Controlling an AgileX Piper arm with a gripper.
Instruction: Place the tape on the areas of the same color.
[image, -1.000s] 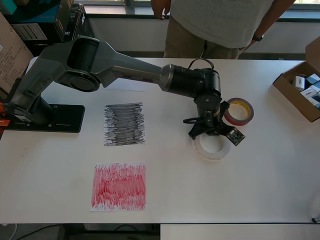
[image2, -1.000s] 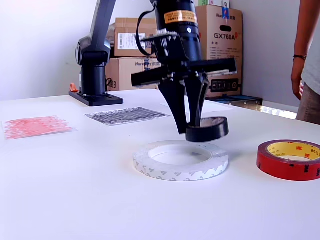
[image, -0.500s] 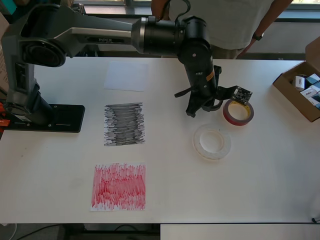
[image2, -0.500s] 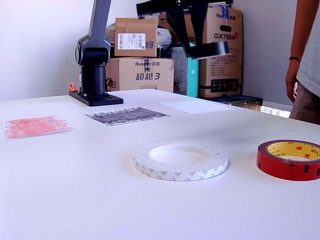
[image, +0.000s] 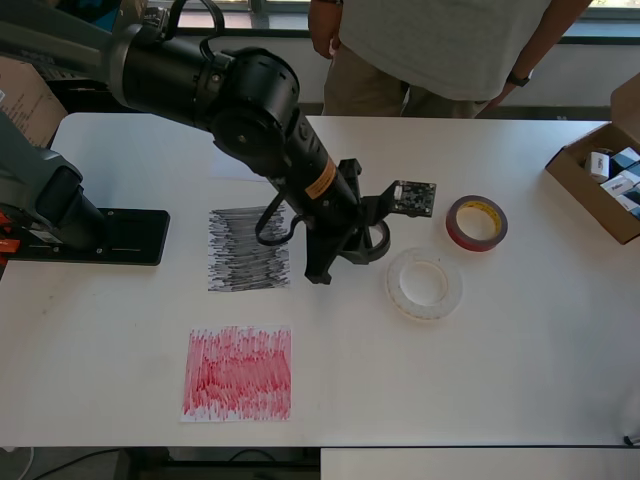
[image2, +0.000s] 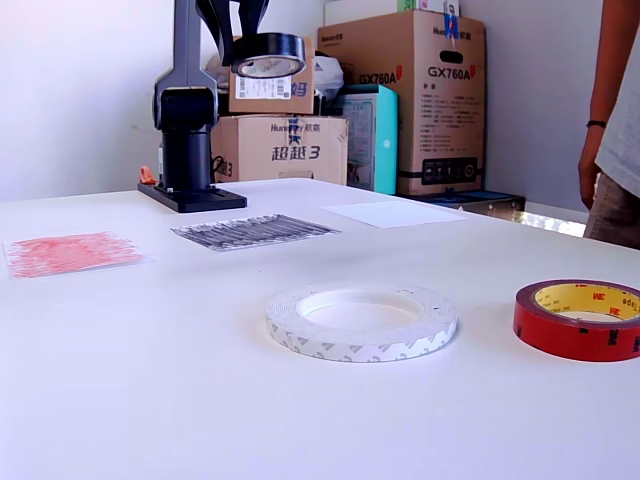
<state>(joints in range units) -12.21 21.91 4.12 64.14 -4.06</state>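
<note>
My gripper (image: 352, 248) is shut on the small black tape roll (image: 374, 241) and holds it high above the table, between the black scribbled sheet (image: 248, 248) and the white ring (image: 424, 284). In the exterior view the black roll (image2: 268, 55) hangs well above the black sheet (image2: 252, 230). The dark-red roll (image: 477, 222) lies flat to the right of the white ring; both also show in the exterior view, the ring (image2: 361, 320) and the red roll (image2: 580, 318). The red scribbled sheet (image: 238, 372) lies near the front edge. The white sheet (image2: 395, 213) is mostly hidden by my arm in the overhead view.
A brown carton (image: 592, 185) with small boxes stands at the overhead view's right edge. A person (image: 440, 45) stands behind the table. My arm's black base (image: 100, 236) sits at the left. Cardboard boxes (image2: 400, 95) are stacked beyond the table.
My gripper has carried the black roll from above the white ring and red roll toward the overhead view's left, and it is now close to the black sheet's right edge, still raised.
</note>
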